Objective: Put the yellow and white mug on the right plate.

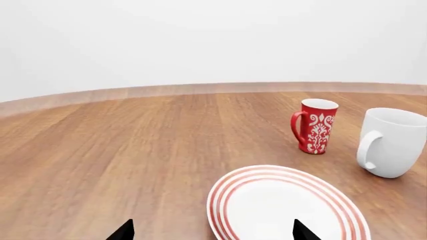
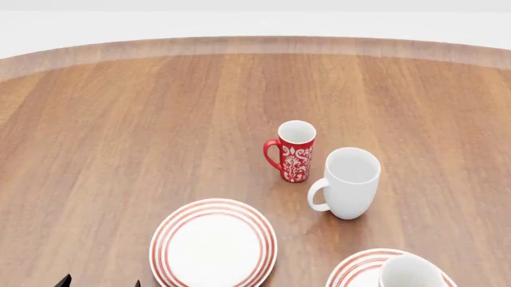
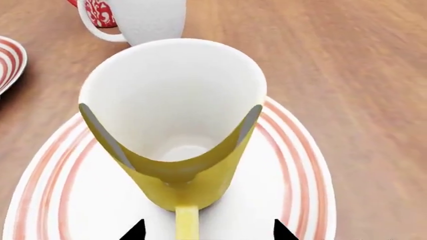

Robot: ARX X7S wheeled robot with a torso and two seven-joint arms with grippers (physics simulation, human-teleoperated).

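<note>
The yellow and white mug (image 3: 193, 180) stands upright on the right plate (image 3: 293, 165), its yellow handle pointing toward my right gripper (image 3: 208, 232). The jaws are open, one fingertip on each side of the handle with a gap to it. In the head view the mug's white inside (image 2: 411, 272) shows at the bottom right on the ringed plate (image 2: 355, 269); the right gripper is out of that view. My left gripper (image 1: 213, 232) is open and empty, low over the table by the near edge of the left plate (image 1: 280, 205). Its tips (image 2: 100, 282) show at the head view's bottom left.
A slim red floral mug (image 2: 295, 152) and a taller white mug (image 2: 350, 182) stand side by side behind the plates. The left plate (image 2: 212, 245) lies empty. The round wooden table (image 2: 119, 119) ends in a curved far edge.
</note>
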